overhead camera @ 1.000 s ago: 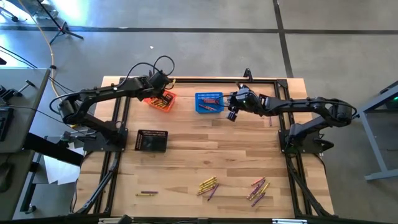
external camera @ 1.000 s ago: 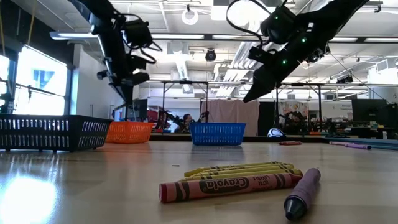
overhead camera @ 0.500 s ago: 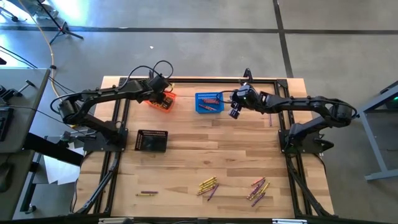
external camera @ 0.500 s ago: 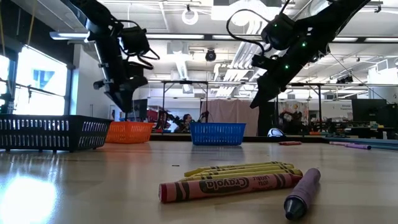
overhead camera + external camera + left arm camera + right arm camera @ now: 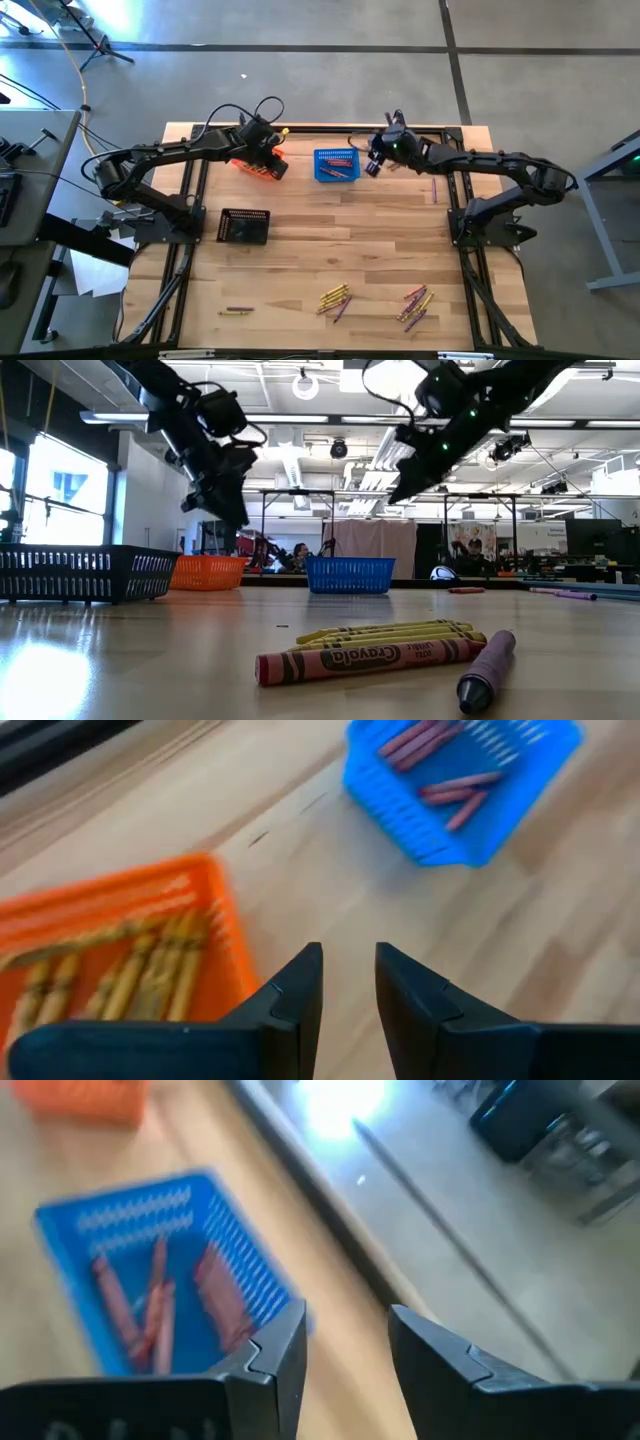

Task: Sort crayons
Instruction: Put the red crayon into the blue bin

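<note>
Hovering above the orange basket [image 5: 258, 163], the left hand [image 5: 348, 982] shows a narrow empty gap between its fingers. The right hand [image 5: 345, 1345], open and empty, hangs just beside the blue basket [image 5: 336, 164], which holds red crayons [image 5: 150, 1308]. Yellow crayons [image 5: 140, 975] fill the orange one. More crayons [image 5: 334, 298] lie on the worktop [image 5: 330, 240] near its front edge.
</note>
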### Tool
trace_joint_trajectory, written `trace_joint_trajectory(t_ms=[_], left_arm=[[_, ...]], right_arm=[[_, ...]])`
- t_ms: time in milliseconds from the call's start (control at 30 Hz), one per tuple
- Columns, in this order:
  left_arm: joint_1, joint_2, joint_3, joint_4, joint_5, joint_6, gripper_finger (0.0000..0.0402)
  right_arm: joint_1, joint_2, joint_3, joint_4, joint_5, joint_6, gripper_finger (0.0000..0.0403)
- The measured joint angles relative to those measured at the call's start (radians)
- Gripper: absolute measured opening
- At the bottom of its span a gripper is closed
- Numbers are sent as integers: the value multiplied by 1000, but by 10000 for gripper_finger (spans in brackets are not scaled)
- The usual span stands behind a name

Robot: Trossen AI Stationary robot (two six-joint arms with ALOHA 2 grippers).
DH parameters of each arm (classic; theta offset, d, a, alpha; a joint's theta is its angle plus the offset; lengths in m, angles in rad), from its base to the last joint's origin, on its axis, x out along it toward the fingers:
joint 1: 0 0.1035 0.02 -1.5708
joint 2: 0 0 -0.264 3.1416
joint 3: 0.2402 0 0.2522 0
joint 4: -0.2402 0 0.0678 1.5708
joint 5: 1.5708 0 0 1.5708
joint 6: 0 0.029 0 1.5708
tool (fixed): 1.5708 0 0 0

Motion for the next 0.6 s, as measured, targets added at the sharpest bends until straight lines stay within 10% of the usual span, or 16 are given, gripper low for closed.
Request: trace_joint_trajectory(t_ms=[600], left_arm=[[-164, 0, 250, -18, 116, -318, 74]], right_arm=[[-289, 0, 371, -303, -235, 50, 128]])
